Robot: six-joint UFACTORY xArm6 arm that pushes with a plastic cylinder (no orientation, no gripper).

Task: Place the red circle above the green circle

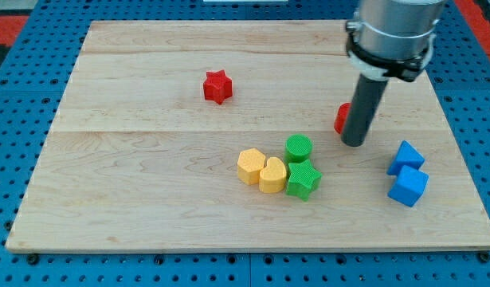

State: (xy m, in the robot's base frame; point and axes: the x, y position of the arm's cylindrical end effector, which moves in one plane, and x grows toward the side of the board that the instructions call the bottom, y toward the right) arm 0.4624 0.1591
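Note:
The red circle [342, 118] lies right of the board's middle, mostly hidden behind my rod; only its left edge shows. The green circle [299, 147] lies below and to the left of it, near the board's centre. My tip [354, 143] rests on the board just to the right of the red circle, touching or nearly touching it, and to the right of the green circle with a gap between them.
A green star [303, 179] sits right below the green circle. Two yellow blocks [250, 166] [272, 175] lie left of the green star. A red star [217, 87] is at the upper left. Two blue blocks [406, 157] [408, 187] lie at the right. The wooden board [149, 199] ends near them.

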